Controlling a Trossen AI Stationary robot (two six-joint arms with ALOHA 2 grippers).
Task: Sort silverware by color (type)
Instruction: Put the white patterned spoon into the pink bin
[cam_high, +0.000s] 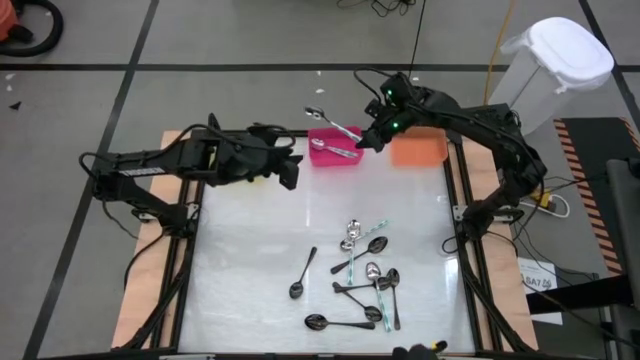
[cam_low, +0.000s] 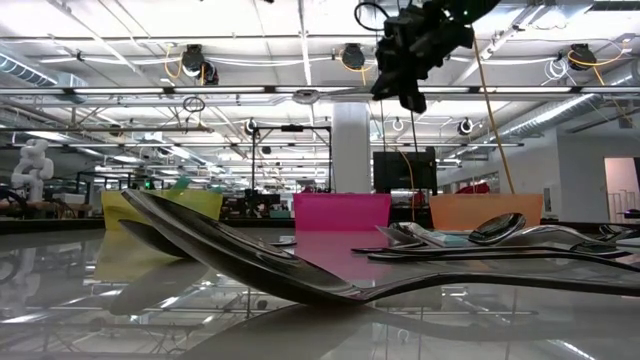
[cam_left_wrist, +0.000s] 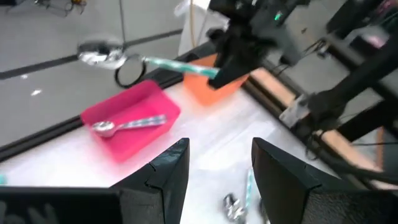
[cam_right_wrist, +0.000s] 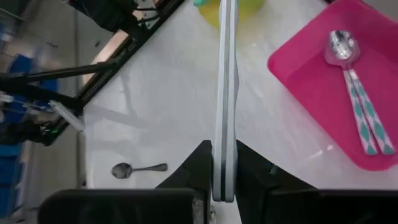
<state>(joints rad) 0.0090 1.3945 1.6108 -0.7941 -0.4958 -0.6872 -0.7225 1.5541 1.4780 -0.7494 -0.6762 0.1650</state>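
Spoon (cam_high: 333, 126) with the teal handle sits pinched in your right claw (cam_high: 368, 141), up above the pink bin (cam_high: 335, 154). Its long line runs flat, bowl pointing to ten o'clock in the high view. Your left claw (cam_high: 291, 170) hangs open, holding nothing, beside the bin.

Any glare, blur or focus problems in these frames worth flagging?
High view: the white table glares faintly. Low view: a near dark spoon looms large, mirrored in the glossy top. Left wrist view: soft motion blur over the pink bin. Right wrist view: the held spoon looks fairly sharp.
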